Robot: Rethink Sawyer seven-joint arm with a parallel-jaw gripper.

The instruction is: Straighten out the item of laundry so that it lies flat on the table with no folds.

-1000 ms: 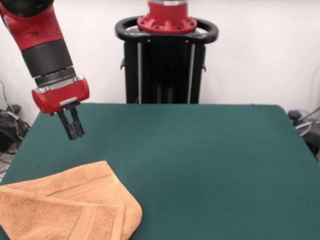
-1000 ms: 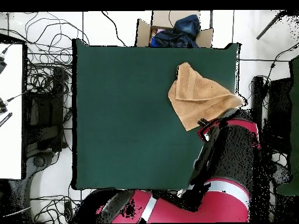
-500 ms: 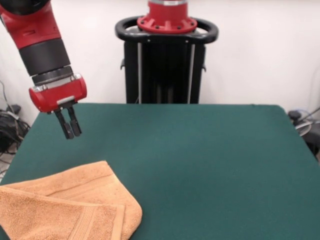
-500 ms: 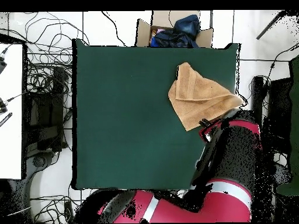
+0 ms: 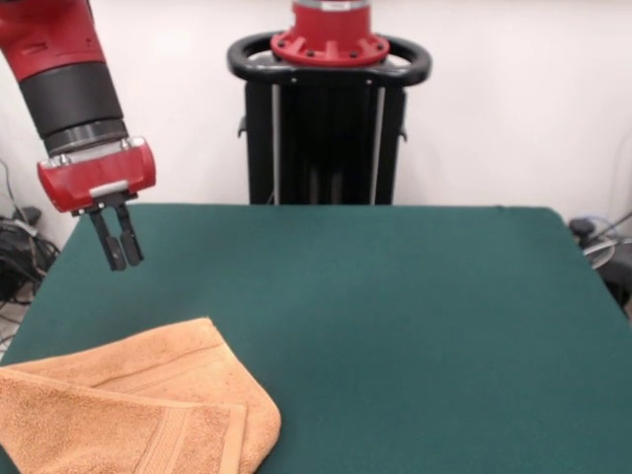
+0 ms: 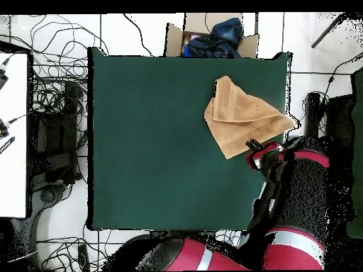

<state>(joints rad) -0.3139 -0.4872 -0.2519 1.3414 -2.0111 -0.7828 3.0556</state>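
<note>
1. The gripper (image 5: 117,265) has been carried up and away over the last second. In the front view it has drifted toward 10 o'clock, but only slightly, its fingers still above the table inside the left edge. The overhead view shows the same withdrawal, with the arm swung out toward 3 o'clock past the table's side.

2. The black fingers (image 5: 127,244) are seen pressed close together, side by side, with nothing pinched between them. No cloth hangs from them.

3. The towel (image 5: 138,405) has not been shifted by this motion. In the front view it lies at about 7 o'clock on the table (image 5: 395,316), running off the lower left of the frame. In the overhead view the towel (image 6: 243,117) is found at about 2 o'clock, just beside the right edge, with one corner reaching that edge.

4. The towel is still folded: an upper layer is doubled over a lower one, a rounded fold is shown at its right end in the front view, and a roughly triangular outline is presented from above.

5. The retreat is judged to be a repositioning or a pause, not progress, since the gripper is now apart from the cloth. The task is judged far from done; a corner of the upper layer must yet be grasped and drawn outward.
</note>
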